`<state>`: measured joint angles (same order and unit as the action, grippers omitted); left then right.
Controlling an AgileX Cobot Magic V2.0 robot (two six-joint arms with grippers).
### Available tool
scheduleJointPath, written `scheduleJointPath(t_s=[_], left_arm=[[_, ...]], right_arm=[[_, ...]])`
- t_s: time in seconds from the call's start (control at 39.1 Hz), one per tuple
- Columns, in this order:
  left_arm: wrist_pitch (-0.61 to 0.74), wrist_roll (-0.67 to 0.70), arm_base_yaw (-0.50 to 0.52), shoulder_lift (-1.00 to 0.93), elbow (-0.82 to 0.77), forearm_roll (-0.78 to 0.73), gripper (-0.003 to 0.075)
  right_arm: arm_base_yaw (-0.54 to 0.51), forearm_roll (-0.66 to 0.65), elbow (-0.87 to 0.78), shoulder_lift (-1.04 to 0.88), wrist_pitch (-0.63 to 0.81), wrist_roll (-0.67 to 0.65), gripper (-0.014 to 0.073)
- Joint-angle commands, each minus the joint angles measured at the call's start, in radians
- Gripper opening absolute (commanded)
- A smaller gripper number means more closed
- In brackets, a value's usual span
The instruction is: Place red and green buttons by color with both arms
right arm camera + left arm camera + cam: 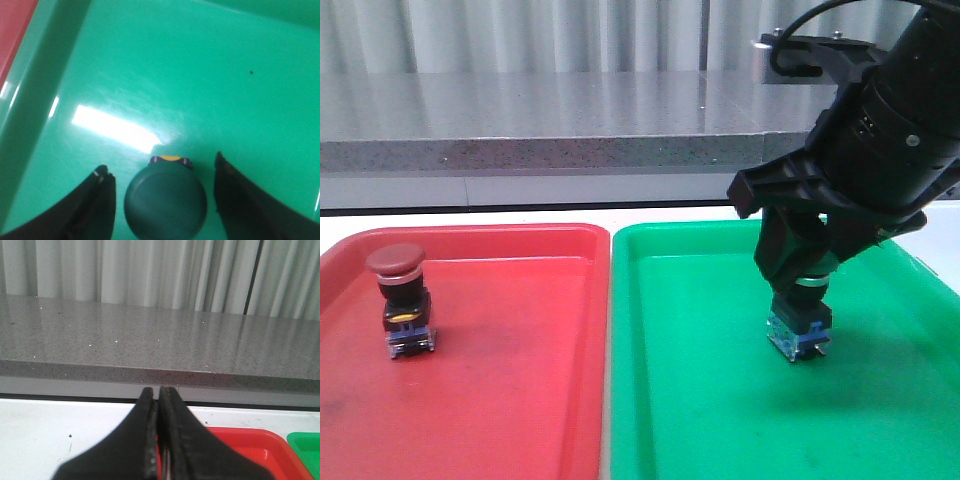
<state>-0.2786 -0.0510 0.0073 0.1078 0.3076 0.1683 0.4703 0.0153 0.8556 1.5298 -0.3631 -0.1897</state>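
The red button [400, 300], with a dull red cap, black body and yellow band, stands upright in the red tray [520, 400] at its left. The green button [799, 330] stands in the green tray [700, 400]; its silver neck ring, black body and blue base show below my right gripper [800, 270]. In the right wrist view the dark green cap [165, 200] sits between the fingers of my right gripper [160, 162], which is open, with a gap on each side. My left gripper [159, 390] is shut and empty, out of the front view, near the red tray's corner [250, 445].
The two trays lie side by side on a white table, red to the left, green to the right. A grey speckled counter [540, 120] with a raised edge runs across behind them. The green tray's corner [305, 445] shows in the left wrist view.
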Motion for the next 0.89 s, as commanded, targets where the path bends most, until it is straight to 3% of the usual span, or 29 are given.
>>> scheduleJointPath(t_s=[0.0, 0.18, 0.31, 0.41, 0.59, 0.66, 0.87], left_arm=[[0.084, 0.003, 0.003, 0.011, 0.025, 0.003, -0.0020], [0.084, 0.003, 0.003, 0.011, 0.025, 0.003, -0.0020], [0.084, 0.003, 0.003, 0.011, 0.025, 0.003, -0.0020], [0.084, 0.003, 0.003, 0.011, 0.025, 0.003, -0.0020], [0.084, 0.003, 0.003, 0.011, 0.025, 0.003, -0.0020], [0.084, 0.003, 0.003, 0.011, 0.025, 0.003, -0.0020], [0.084, 0.003, 0.003, 0.011, 0.025, 0.003, -0.0020]], right_arm=[[0.001, 0.025, 0.031, -0.047, 0.034, 0.001, 0.0536], [0.001, 0.042, 0.085, -0.156, -0.028, 0.001, 0.0551], [-0.014, 0.037, 0.156, -0.270, -0.031, 0.001, 0.0516], [-0.049, 0.006, 0.200, -0.332, -0.027, 0.001, 0.0393], [-0.149, -0.054, 0.209, -0.436, -0.057, 0.001, 0.0017], [-0.184, -0.080, 0.194, -0.487, -0.068, 0.001, -0.0093], [-0.212, -0.129, 0.048, -0.669, -0.068, 0.001, -0.0121]])
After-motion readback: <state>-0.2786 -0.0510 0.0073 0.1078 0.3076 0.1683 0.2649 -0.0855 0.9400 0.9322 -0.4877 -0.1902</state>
